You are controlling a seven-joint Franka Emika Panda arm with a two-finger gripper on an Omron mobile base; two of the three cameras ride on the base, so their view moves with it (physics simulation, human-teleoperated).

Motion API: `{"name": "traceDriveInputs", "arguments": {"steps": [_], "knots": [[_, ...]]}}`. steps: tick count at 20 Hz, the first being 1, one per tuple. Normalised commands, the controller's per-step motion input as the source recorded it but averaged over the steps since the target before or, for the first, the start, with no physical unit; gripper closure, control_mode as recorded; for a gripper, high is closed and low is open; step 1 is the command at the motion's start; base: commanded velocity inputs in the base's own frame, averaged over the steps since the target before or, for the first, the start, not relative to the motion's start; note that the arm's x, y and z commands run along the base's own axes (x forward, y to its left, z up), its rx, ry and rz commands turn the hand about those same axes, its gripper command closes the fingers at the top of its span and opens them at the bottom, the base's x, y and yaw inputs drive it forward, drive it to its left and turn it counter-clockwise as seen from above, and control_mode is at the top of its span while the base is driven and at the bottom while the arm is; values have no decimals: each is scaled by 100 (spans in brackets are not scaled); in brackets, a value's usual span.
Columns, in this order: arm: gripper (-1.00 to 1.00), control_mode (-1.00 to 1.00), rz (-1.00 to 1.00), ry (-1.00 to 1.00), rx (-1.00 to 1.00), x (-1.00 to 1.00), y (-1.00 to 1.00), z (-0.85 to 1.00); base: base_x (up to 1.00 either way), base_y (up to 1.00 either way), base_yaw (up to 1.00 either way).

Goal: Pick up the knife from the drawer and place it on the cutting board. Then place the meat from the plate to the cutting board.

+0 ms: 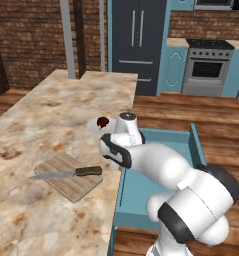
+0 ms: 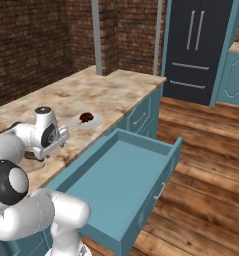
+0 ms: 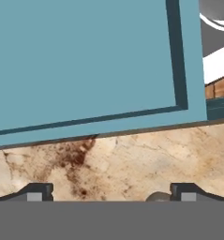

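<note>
On the cutting board (image 1: 68, 175) the knife (image 1: 67, 173) already lies; the meat (image 1: 103, 121) sits on the plate (image 1: 93, 125). My claw (image 3: 111, 192) hangs released, holding nothing, above the counter (image 1: 41, 115). I should descend centred, 2 fingers straddling the lump

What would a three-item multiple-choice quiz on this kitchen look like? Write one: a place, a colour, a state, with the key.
1. Where does the knife lie?
A. in the drawer
B. on the cutting board
C. on the plate

2. What colour is the inside of the drawer?
A. teal
B. white
C. brown

3. How is the hand now?
A. shut on the meat
B. shut on the knife
C. open, holding nothing

Key: 1 B, the blade and handle rest across the cutting board. 2 A, its flat floor is plain teal. 3 C, the fingers stand wide apart over bare counter, and the meat sits on the plate.
</note>
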Motion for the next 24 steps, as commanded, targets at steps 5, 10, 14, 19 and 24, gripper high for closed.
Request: {"name": "traceDriveInputs", "arguments": {"steps": [5, 10, 14, 19, 24], "knots": [[-100, -100, -15, 4, -1, 15, -2, 58, 0, 0, 0], [-100, -100, 14, -5, -7, 1, -10, 66, 0, 0, 0], [-100, -100, 58, -7, -7, 1, -16, 36, 0, 0, 0], [-100, -100, 80, -4, -7, 6, -34, 9, 0, 0, 0], [-100, -100, 82, -7, -8, 13, -28, 1, 0, 0, 0]]}}
